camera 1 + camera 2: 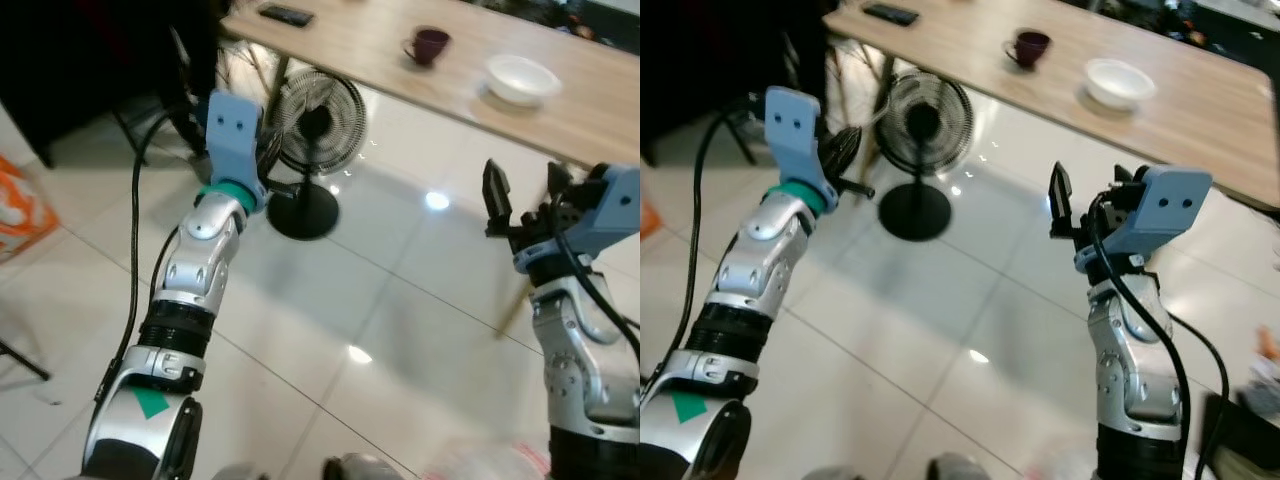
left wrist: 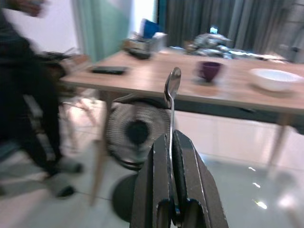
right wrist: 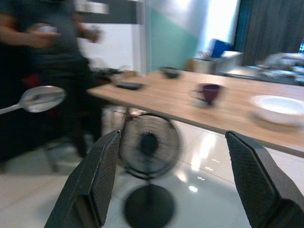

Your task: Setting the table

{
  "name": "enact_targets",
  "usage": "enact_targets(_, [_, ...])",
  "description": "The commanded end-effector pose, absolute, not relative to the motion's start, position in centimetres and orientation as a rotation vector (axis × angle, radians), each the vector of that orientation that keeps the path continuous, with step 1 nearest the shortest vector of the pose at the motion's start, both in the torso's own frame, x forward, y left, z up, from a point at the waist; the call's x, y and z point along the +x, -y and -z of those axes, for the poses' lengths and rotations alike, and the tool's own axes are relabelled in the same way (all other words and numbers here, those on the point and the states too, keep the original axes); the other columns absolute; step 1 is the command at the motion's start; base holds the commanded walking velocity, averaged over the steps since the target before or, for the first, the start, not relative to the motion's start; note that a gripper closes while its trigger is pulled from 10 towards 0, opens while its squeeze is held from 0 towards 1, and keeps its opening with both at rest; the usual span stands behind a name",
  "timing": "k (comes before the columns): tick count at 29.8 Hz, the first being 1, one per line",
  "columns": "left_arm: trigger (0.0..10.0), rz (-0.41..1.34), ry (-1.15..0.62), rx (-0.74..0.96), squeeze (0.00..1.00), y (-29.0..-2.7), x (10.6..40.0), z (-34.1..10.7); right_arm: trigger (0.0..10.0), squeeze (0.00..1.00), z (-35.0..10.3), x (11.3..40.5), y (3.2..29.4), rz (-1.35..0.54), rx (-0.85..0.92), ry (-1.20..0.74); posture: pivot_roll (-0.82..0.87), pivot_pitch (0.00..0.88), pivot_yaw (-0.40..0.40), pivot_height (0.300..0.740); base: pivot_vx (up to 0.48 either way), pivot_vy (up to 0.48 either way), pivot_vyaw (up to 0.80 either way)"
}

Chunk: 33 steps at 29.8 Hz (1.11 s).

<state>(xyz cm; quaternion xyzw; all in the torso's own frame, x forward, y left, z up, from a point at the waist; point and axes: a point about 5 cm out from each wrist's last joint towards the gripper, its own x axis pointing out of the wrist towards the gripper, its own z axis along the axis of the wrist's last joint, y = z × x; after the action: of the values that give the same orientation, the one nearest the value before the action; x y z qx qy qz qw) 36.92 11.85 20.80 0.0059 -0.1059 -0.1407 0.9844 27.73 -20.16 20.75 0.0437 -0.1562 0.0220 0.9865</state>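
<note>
My left gripper (image 2: 172, 138) is shut on the handle of a metal spoon (image 2: 172, 88), whose bowl points up toward the table. The same spoon (image 3: 42, 98) appears at the edge of the right wrist view. My right gripper (image 1: 523, 185) is raised and open, with nothing between its fingers (image 3: 100, 171). Ahead stands a long wooden table (image 1: 570, 115) with a purple mug (image 1: 429, 45) and a white bowl (image 1: 521, 78) on it. Both grippers hang over the floor, short of the table's near edge.
A black standing fan (image 1: 314, 125) sits on the glossy tiled floor under the table's left part, right by my left gripper. A flat black device (image 1: 286, 15) lies at the table's left end. A person (image 3: 61, 33) stands left of the table. An orange object (image 1: 20, 205) lies far left.
</note>
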Motion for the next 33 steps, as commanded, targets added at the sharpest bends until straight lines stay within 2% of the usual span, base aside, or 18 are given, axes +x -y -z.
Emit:
enact_targets(1, [10.0,0.281,0.198,0.005,0.0,-11.8,37.0,-20.4,10.0,0.0,-20.6,27.6,20.6,-0.026,0.088,0.303,0.01,0.0,0.026,0.74,0.48,0.0,-0.56])
enact_targets(5, [10.0,0.281,0.198,0.005,0.0,-11.8,37.0,-20.4,10.0,0.0,-20.6,27.6,20.7,-0.024,0.098,0.303,0.01,0.0,0.026,0.74,0.48,0.0,-0.68])
enact_targets(13, [10.0,0.279,0.198,0.006,0.0,-11.8,36.9,-20.4,10.0,0.0,-20.6,27.6,20.8,-0.021,0.096,0.302,0.02,0.0,0.024,0.74,0.48,0.0,0.0])
enact_targets(29, [10.0,0.28,0.198,0.004,0.0,-11.8,36.9,-20.4,10.0,0.0,-20.5,27.7,21.1,-0.001,0.092,0.292,0.02,0.0,0.022,0.74,0.48,0.0,-0.8])
enact_targets(33, [10.0,0.28,0.198,0.004,0.0,-11.9,36.9,-20.4,10.0,0.0,-20.4,27.9,21.9,0.057,0.07,0.281,0.02,0.0,0.023,0.74,0.48,0.0,-0.29])
